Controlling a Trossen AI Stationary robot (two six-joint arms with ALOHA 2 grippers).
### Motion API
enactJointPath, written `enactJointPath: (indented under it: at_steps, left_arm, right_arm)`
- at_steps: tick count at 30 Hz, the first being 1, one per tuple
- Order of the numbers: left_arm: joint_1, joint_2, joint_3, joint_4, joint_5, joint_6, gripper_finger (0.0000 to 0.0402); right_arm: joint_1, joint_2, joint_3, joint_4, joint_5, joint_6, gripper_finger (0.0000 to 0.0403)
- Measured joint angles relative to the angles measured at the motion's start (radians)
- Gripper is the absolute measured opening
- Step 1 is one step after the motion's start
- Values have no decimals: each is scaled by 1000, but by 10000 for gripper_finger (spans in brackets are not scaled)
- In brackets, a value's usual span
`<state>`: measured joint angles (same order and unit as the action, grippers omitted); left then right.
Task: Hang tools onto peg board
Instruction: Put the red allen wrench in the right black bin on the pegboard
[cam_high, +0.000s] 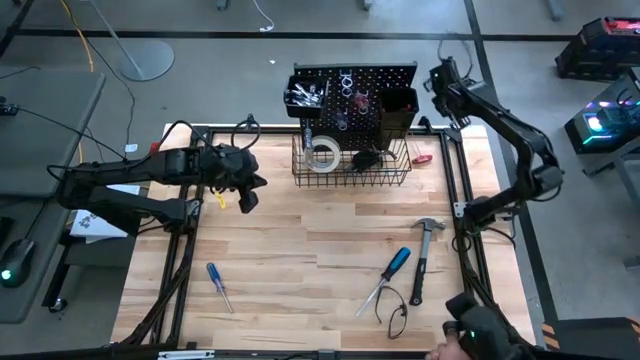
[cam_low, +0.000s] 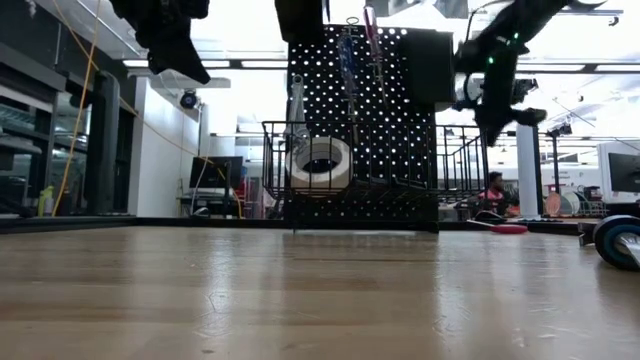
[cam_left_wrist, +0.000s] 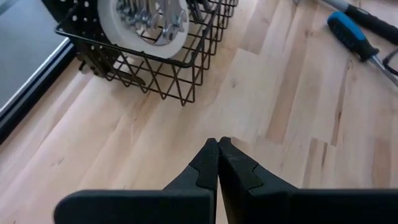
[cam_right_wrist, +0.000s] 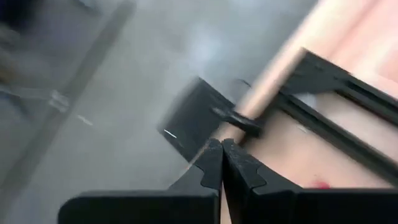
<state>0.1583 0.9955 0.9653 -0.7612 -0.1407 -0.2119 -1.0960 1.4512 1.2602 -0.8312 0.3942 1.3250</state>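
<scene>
The black peg board (cam_high: 355, 85) stands at the table's far edge, with two bins and a wire basket (cam_high: 350, 170) that holds the white tape roll (cam_high: 322, 153). On the table lie a blue-handled screwdriver (cam_high: 218, 285), another blue-handled screwdriver (cam_high: 395, 268), a black-handled hammer (cam_high: 424, 258) and a red-handled tool (cam_high: 423, 158). My left gripper (cam_left_wrist: 219, 144) is shut and empty above the table's left part, pointing toward the basket. My right gripper (cam_right_wrist: 222, 146) is shut and empty, up beside the board's right edge past the table's far right corner (cam_high: 440, 85).
Silver tools fill the left bin (cam_high: 305, 95), and screwdrivers hang on the board (cam_low: 348, 60). A black loop (cam_high: 397, 312) lies near the hammer's handle. A black frame (cam_high: 465, 190) runs along the table's edges. Bare wood (cam_high: 300, 250) lies in the middle.
</scene>
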Motion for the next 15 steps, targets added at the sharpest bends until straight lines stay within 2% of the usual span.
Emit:
enactJointPath:
  at_steps: [4, 8, 15]
  left_arm:
    - [6, 0, 0, 4, 18, 5, 0]
    - [11, 1, 0, 7, 20, 9, 0]
    - [34, 1, 0, 7, 26, 30, 0]
  right_arm:
    - [-25, 72, 6, -39, -80, -108, 0]
    - [-25, 170, 9, -70, -214, -268, 0]
    - [-21, 334, 8, -141, -278, -434, 0]
